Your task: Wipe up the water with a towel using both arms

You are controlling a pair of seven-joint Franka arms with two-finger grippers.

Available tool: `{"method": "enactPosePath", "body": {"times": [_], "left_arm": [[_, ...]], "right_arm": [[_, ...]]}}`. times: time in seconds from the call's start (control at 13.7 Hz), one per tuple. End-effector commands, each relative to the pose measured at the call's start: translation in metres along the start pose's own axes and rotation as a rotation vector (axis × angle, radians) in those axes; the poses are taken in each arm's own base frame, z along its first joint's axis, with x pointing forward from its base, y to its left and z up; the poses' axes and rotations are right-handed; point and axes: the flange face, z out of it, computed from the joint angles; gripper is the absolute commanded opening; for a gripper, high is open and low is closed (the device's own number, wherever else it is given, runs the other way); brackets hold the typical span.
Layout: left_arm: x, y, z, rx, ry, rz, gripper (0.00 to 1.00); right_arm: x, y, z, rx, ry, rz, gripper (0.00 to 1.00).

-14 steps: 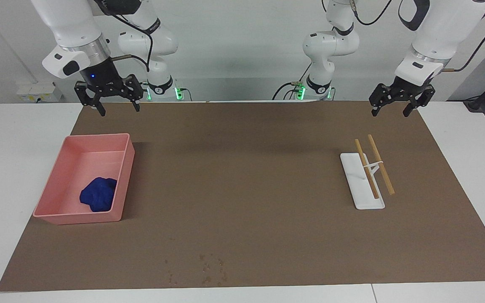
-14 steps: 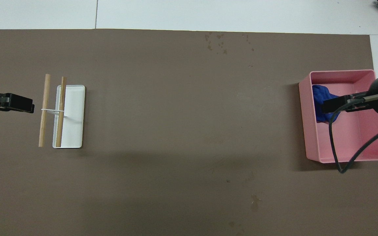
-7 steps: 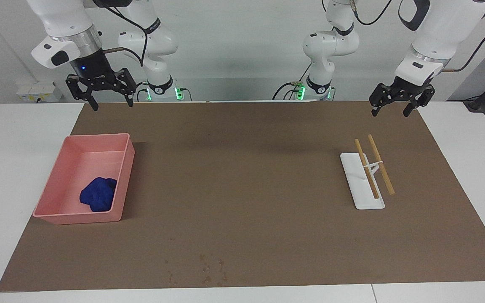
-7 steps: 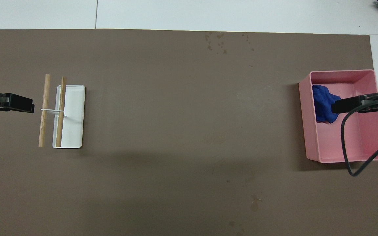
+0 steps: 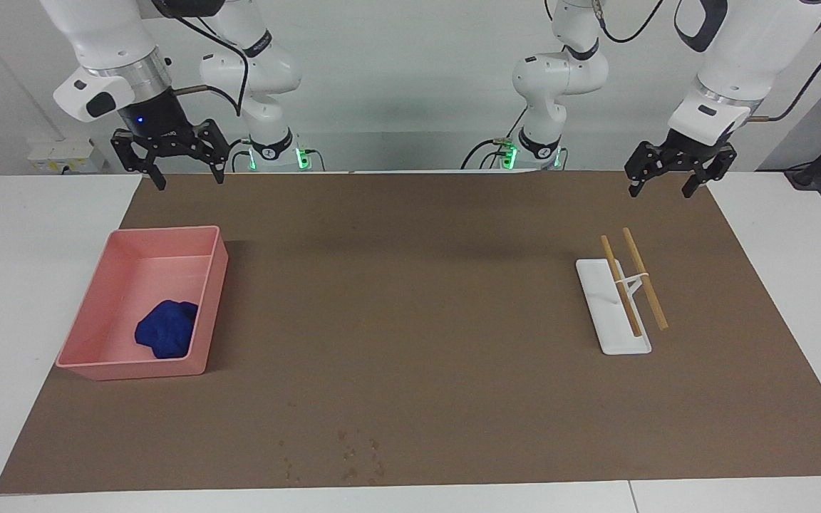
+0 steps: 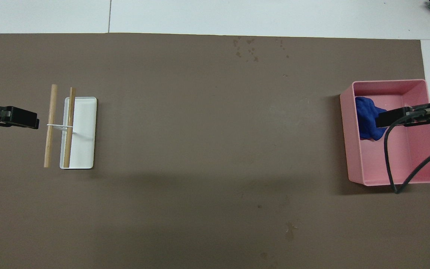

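The towel [image 5: 167, 329] is a deep-blue lump lying in the pink tray [image 5: 147, 237], in the corner farthest from the robots; the overhead view shows the towel [image 6: 364, 112] partly covered by my right gripper. My right gripper [image 5: 190, 181] hangs open and empty, high over the middle of the tray; overhead, the right gripper [image 6: 383, 120] overlaps the tray [image 6: 390, 181]. My left gripper [image 5: 660, 193] hangs open and empty over the mat's edge, by the white dish. The water does not show plainly on the brown mat [image 5: 410, 285].
A white oblong dish [image 5: 606, 313] with two wooden sticks [image 5: 644, 278] tied across it lies toward the left arm's end. A cluster of tiny dark specks [image 5: 353, 456] marks the mat's edge farthest from the robots. A black cable [image 6: 386, 157] dangles from the right wrist over the tray.
My right gripper has shifted toward the right arm's end of the table, its cable swinging with it. The left gripper, towel and tray have stayed put.
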Motion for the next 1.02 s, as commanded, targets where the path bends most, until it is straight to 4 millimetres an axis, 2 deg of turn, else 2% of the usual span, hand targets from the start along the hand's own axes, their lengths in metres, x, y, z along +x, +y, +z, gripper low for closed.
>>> {"method": "enactPosePath", "body": {"times": [0.0, 0.44, 0.95], "left_arm": [[-0.008, -0.002, -0.001, 0.017, 0.006, 0.006, 1.00], [-0.008, -0.002, -0.001, 0.017, 0.006, 0.006, 1.00], [-0.008, -0.002, -0.001, 0.017, 0.006, 0.006, 1.00]], "right_arm": [[0.009, 0.005, 0.002, -0.014, -0.013, 0.007, 1.00], [0.008, 0.016, 0.004, -0.005, -0.014, 0.027, 1.00], [0.006, 0.015, 0.001, -0.005, -0.016, 0.026, 1.00]]}}
